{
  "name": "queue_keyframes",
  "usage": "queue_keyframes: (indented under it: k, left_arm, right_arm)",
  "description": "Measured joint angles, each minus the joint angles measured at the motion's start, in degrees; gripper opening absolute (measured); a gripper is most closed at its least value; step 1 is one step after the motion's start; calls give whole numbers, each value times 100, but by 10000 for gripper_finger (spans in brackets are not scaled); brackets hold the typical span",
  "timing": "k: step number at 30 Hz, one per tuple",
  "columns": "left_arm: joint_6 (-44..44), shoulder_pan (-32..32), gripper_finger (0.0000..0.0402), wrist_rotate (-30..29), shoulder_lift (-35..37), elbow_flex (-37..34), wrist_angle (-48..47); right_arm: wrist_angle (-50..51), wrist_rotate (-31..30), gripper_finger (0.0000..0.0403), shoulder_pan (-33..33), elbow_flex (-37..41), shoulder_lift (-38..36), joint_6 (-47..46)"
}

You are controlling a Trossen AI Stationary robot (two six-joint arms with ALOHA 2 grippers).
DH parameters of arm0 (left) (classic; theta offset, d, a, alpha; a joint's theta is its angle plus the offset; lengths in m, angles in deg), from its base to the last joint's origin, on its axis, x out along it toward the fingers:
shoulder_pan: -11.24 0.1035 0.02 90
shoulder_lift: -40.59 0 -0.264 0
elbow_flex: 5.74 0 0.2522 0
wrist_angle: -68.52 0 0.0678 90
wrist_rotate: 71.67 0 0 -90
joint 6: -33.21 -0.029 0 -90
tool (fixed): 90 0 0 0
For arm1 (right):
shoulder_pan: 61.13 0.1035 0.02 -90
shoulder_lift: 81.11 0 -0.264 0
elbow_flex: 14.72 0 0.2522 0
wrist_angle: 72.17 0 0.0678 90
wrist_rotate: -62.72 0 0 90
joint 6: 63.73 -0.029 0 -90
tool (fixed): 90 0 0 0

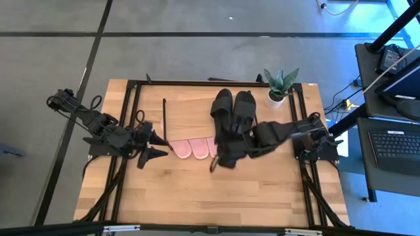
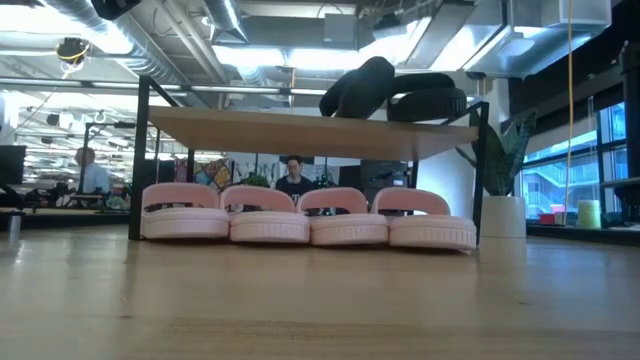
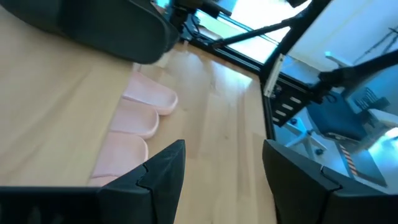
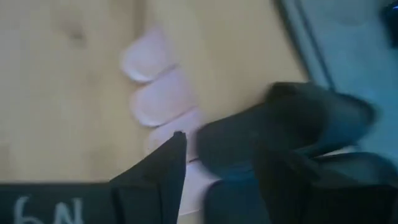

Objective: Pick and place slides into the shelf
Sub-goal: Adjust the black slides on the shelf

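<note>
The shelf (image 1: 190, 118) stands at the table's far middle, and its wood top shows in the low view (image 2: 300, 130). Two black slides (image 1: 233, 108) lie on that top; one (image 2: 360, 85) leans on the other (image 2: 430, 102). Several pink slides (image 2: 310, 218) stand in a row on the table under it, heels poking out toward the near edge (image 1: 190, 149). My right gripper (image 1: 222, 157) hovers open, high above the shelf's near edge; its wrist view shows a black slide (image 4: 286, 121) beyond the fingers. My left gripper (image 1: 165, 148) waits open, left of the pink heels (image 3: 143, 112).
A potted plant (image 1: 279, 88) stands at the shelf's far right corner, also seen in the low view (image 2: 505, 190). Black frame rails (image 1: 128, 131) run along both sides of the table. Bare wood (image 1: 210, 196) lies between the shelf and the near edge.
</note>
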Motion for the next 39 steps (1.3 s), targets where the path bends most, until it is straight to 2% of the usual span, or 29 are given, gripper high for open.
queue_keyframes:
  k: [5,11,17,20,27,32,37,39]
  left_arm:
    - [-2,2,205,-480,0,0,-3]
    - [-158,4,205,-1188,-46,0,-48]
    - [-195,15,205,-1281,-110,0,-63]
    - [-197,15,205,-1272,-182,0,-114]
    - [-203,15,205,-1265,-363,0,-307]
    - [-199,15,205,-1267,-419,-2,-370]
    - [-201,15,205,-1266,-443,-2,-368]
    - [-201,17,205,-1268,-440,-2,-367]
  right_arm:
    - [-35,-656,177,-345,35,30,677]
    - [-5,-804,177,-876,44,184,883]
    - [203,-776,177,-1353,44,258,620]
    - [346,-536,177,-1499,44,254,605]
    - [452,-490,177,-1444,44,256,860]
    - [401,-937,177,-1353,266,247,938]
    - [96,-1095,177,-1283,842,248,1017]
    - [-67,-1333,177,-1243,1051,258,1055]
